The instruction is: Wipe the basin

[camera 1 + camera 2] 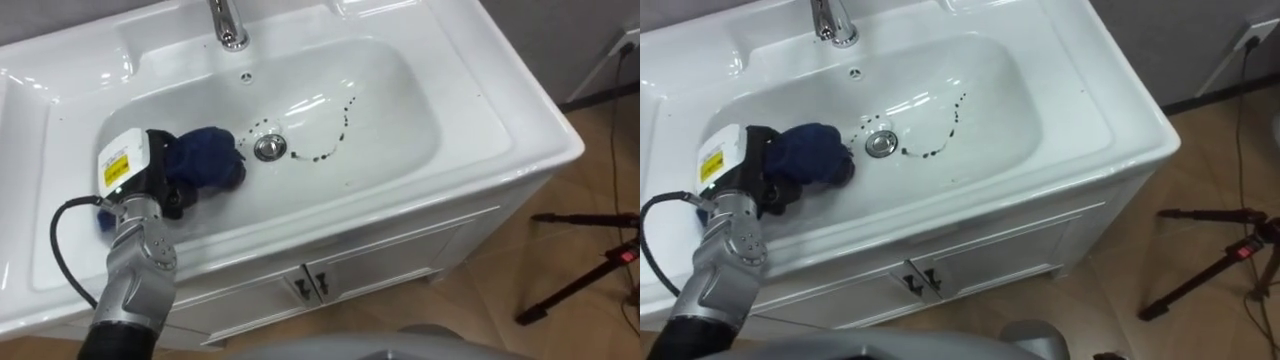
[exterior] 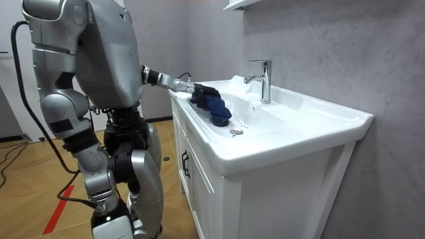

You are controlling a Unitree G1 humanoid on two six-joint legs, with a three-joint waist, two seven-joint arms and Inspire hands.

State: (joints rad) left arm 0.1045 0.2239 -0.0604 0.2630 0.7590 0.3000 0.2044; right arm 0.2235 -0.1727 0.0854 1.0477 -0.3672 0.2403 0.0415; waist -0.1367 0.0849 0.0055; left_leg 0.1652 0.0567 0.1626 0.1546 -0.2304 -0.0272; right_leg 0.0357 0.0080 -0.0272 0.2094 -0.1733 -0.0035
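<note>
The left hand [image 1: 135,165] is seen low in the left part of the basin [image 1: 400,110], closed on a bunched dark blue cloth [image 1: 208,158]. The cloth is pressed to the basin floor just left of the drain [image 1: 268,148]. An arc of dark specks [image 1: 335,140] is spread right of the drain, and the tap [image 1: 228,22] is mounted behind it

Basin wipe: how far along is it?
Early on. Done: the left hand grips the cloth, down inside the basin. In hand: the cloth sits bunched just left of the drain. Left: an arc of dark specks on the drain's right looks unwiped.
</note>
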